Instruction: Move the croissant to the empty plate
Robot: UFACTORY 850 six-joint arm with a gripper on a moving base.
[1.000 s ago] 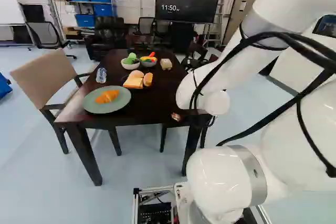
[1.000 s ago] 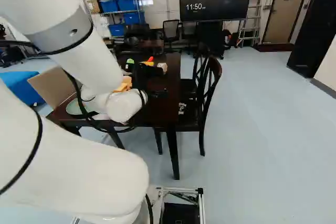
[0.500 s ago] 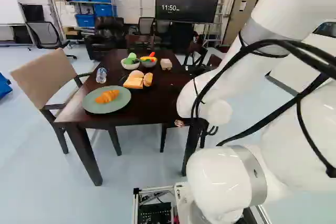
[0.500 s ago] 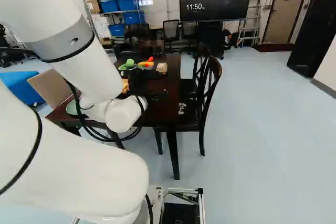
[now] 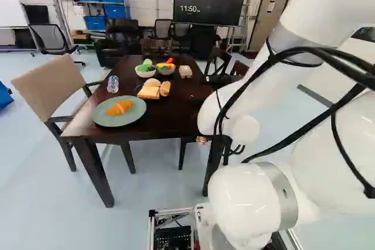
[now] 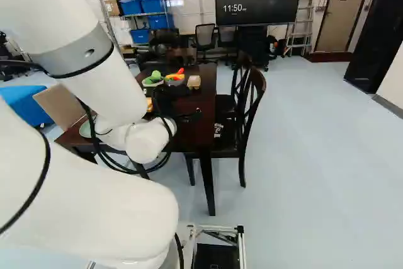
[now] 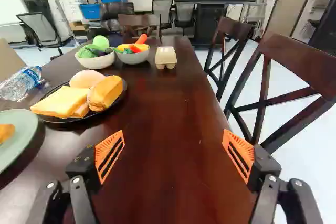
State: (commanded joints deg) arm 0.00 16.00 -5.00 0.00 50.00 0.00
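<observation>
Dark brown wooden table (image 5: 167, 118) ahead of base. White jointed arm (image 5: 249, 197) rises from its joint at the foot of the base views; upper section slopes down and forward, wrist low at the table's near end, right of the croissant's plate in left base view. 2 dark wooden chairs with crossed backs (image 7: 302, 72) (image 7: 229, 43) along 1 side of table; 1 tan-backed armchair (image 5: 50, 86) at the opposite side. Black 2-finger gripper (image 6: 187, 103) points ahead over bare tabletop, roughly level; in wrist view its orange slotted pads (image 7: 110, 153) stand wide apart, nothing between them. Round pale green plate (image 5: 104, 119) near table's front, on the armchair's side. Round black plate (image 7: 55, 121), just beyond it, carries bread pieces (image 7: 63, 100). Behind: 1 white bowl (image 7: 94, 63) of green items, 1 grey bowl (image 7: 131, 58) of yellow and red items, pale egg carton (image 7: 166, 55) beside the latter. Clear plastic bottle (image 5: 113, 84) near the green plate. Golden-orange croissant (image 5: 119, 108) lies on the green plate, untouched by the gripper, well off to the side, beyond the finger on the green plate's side.
</observation>
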